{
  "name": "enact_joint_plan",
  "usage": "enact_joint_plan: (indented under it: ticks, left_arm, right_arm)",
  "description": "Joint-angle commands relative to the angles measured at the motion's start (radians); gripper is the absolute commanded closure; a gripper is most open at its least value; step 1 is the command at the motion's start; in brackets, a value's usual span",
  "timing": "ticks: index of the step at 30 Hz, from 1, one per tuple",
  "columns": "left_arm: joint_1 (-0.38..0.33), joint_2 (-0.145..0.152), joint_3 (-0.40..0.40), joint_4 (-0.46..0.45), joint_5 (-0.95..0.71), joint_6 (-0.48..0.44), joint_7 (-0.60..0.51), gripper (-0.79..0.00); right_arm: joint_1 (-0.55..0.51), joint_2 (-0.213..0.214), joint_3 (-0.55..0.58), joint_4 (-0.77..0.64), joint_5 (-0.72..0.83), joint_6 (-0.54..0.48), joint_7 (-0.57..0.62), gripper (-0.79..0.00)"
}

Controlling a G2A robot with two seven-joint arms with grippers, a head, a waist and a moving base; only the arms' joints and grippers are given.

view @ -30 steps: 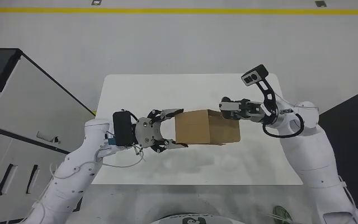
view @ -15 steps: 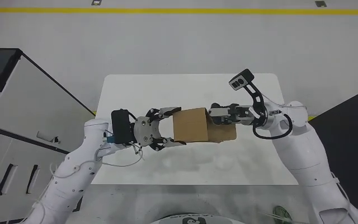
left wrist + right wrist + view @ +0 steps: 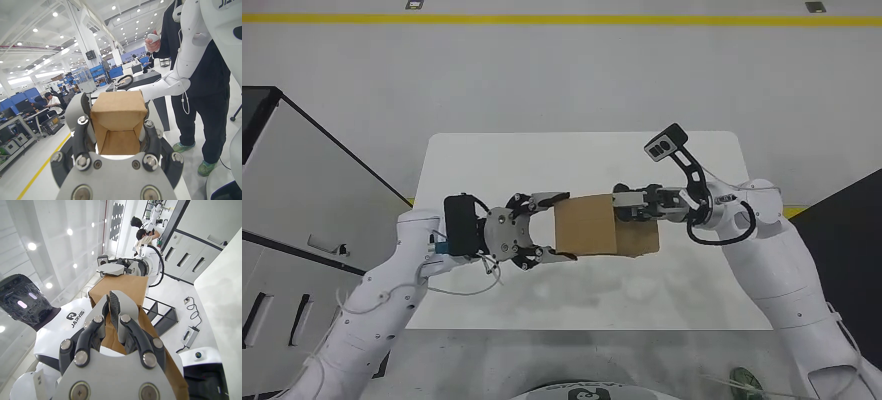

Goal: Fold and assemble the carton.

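Note:
A brown carton [image 3: 587, 226] is held above the white table [image 3: 492, 160] between both arms. My left gripper [image 3: 547, 228] is shut on the carton's end, one finger on each side wall. In the left wrist view this end [image 3: 118, 117] faces the camera, with its flaps folded inward, between the fingers [image 3: 83, 106] of my left gripper [image 3: 116, 106]. My right gripper [image 3: 627, 200] sits at the carton's other end, near the top edge. In the right wrist view my right gripper [image 3: 110, 302] is shut on a thin cardboard flap edge [image 3: 108, 313], and the carton body [image 3: 122, 285] stretches beyond it.
The table's bare white top lies under and around the carton, its front edge [image 3: 592, 328] near the robot. A white cabinet [image 3: 302, 170] stands off the table's left side.
My right gripper has moved left along the carton's far end, and the carton's right part has drawn in shorter. My left gripper has kept its hold and barely moved.

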Motion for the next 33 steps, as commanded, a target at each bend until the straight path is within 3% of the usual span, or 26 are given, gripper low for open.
enact_joint_plan:
  ticks: [1,33]
  left_arm:
    - [-0.001,0.0,0.0,0.003,0.001,0.002,-0.002,0.0]
    - [0.023,0.0,-0.024,-0.019,-0.008,-0.004,-0.008,0.0]
  right_arm:
    - [-0.003,0.001,0.006,0.0,-0.001,-0.001,0.001,0.0]
    - [-0.026,0.003,0.013,-0.046,-0.016,0.015,-0.011,0.0]
